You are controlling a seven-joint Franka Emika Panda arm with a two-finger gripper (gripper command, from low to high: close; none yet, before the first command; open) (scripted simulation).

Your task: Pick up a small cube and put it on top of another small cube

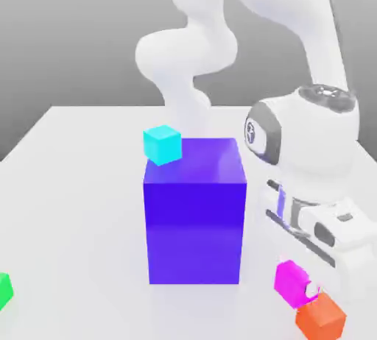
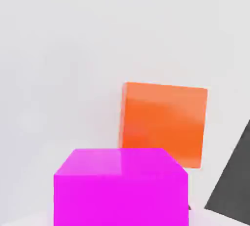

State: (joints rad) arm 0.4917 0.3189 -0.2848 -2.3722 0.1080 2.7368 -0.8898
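The magenta cube (image 1: 293, 284) is pinched in the closed jaws (image 1: 312, 289) near the orange cube (image 1: 321, 319), so grasping is judged complete, with alignment above the orange cube, lowering and release outstanding.

The small plain cube (image 1: 292, 285) is solid magenta, its top a touch lighter, and the other small plain cube (image 1: 321, 320) is vivid orange, shading from a paler tone to a deeper red-orange. The big box-shaped block (image 1: 195, 221) is deep blue-violet, a bit more purple on top. The small cube (image 1: 162, 145) over it is bright cyan; another small cube (image 1: 4, 291) is green. The smooth flat counter (image 1: 81, 221) is plain off-white, and the rounded robot arm (image 1: 313, 143) is white with grey patches.
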